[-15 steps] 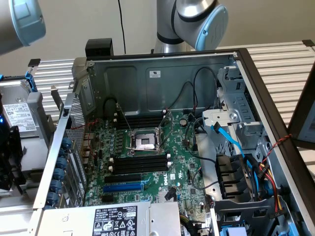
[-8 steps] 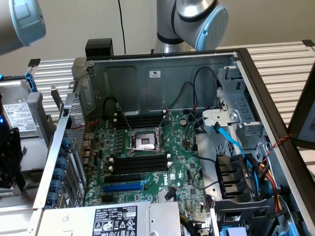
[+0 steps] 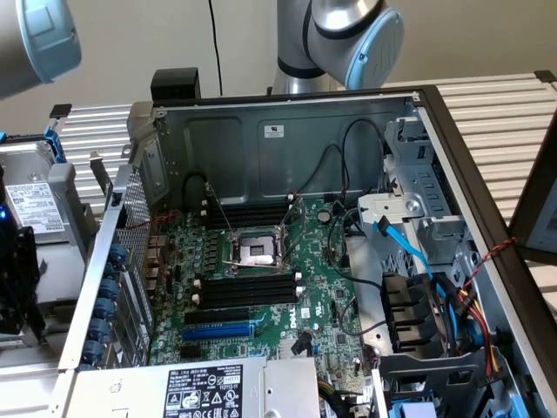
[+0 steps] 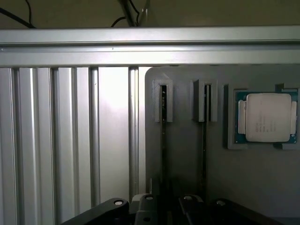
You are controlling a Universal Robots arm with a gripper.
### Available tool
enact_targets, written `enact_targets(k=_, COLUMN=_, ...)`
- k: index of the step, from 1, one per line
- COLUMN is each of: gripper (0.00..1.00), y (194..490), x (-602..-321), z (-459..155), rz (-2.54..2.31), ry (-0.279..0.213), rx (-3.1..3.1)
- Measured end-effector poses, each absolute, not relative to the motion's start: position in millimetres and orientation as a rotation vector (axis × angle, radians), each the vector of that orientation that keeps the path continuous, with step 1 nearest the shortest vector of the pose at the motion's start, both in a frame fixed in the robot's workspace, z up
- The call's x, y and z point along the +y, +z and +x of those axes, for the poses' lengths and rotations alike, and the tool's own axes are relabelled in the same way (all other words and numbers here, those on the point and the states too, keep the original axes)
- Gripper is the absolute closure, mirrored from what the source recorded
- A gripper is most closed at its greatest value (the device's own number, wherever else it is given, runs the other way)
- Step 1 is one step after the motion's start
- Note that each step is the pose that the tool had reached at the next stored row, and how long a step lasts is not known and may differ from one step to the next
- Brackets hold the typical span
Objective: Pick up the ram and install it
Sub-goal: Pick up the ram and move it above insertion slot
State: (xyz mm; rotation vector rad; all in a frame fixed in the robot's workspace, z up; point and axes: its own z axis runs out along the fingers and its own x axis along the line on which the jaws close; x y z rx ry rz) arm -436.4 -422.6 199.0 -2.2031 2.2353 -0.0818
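In the wrist view the ram stands on edge in a slot of a grey holder plate, seen as a thin dark line. A second stick stands in the neighbouring slot. My gripper is over the near end of the first stick, one finger on each side, still open around it. In the exterior view the open computer case shows the motherboard's long black memory slots with white end clips, and these slots hold nothing.
A processor chip lies in a recess of the holder plate beside the sticks. The plate rests on ribbed aluminium rails. Inside the case are the CPU socket, a blue expansion slot, loose cables and case walls.
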Motion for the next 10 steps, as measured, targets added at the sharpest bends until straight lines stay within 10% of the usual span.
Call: enact_targets(k=10, gripper=0.88, y=199.0, x=-422.6, z=-436.4, rz=-2.203, ry=-0.082, rx=2.235)
